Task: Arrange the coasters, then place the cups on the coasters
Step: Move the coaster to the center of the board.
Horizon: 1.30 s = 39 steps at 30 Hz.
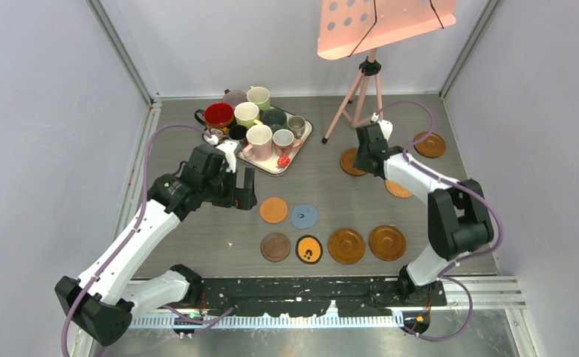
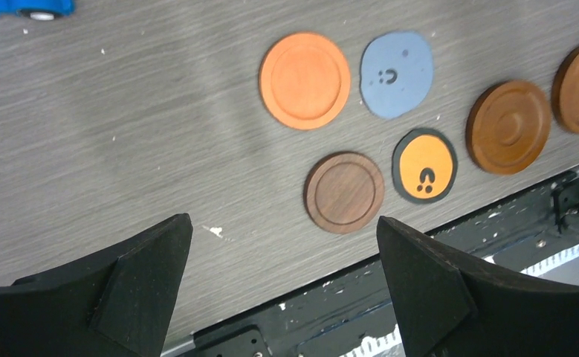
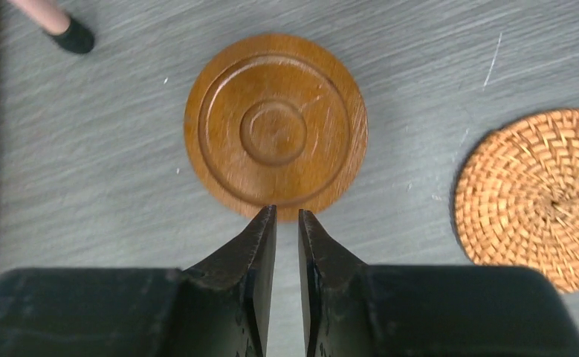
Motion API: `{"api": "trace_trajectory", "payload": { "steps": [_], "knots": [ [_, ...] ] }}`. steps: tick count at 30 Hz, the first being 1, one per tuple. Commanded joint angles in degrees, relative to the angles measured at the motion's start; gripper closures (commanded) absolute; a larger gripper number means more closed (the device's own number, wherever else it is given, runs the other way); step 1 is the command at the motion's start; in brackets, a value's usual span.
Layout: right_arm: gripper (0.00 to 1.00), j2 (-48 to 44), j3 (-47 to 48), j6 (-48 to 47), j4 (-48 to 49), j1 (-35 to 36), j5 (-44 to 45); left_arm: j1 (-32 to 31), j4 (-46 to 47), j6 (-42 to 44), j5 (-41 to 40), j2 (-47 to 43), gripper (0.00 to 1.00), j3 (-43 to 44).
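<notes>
Brown coaster (image 3: 275, 126) flat, face up

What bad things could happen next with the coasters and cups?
1. The right gripper, nearly closed, sits right at the rim of the glossy brown coaster. It might slip off, or shove the coaster toward the stand's foot.
2. The cups stand crowded together on the tray. Lifting one out could bump or tip its neighbours.
</notes>
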Motion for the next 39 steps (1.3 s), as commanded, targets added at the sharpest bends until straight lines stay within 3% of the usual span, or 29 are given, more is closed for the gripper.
{"api": "trace_trajectory", "payload": {
  "steps": [1,8,15,26,33,39],
  "knots": [
    [0.76,5.13,5.95,2.78,2.36,-2.81,-3.69,-0.11,-2.95,3.60,0.49,-2.68,0.00,-2.10],
    [0.76,14.34,10.86,3.51,2.40,-6.48,-7.83,-0.10,-1.79,4.38,-5.58,-8.95,0.00,-5.66],
    [0.76,18.81,15.36,0.74,-0.62,-7.45,-12.56,-0.11,-3.16,4.62,-11.20,-8.89,0.00,-4.93],
    [0.76,14.58,9.04,-1.75,-3.56,-6.57,-17.46,-0.11,-3.83,4.56,-15.79,-9.08,0.00,-4.36],
    [0.77,12.83,7.96,-2.50,-11.24,-4.14,-18.98,-0.06,-3.63,4.64,-17.15,-9.31,0.00,-4.44],
    [0.78,6.91,0.69,-2.24,-11.53,-2.19,-19.70,-0.11,-3.64,4.57,-19.01,-10.13,0.01,-4.39]
  ]
}}
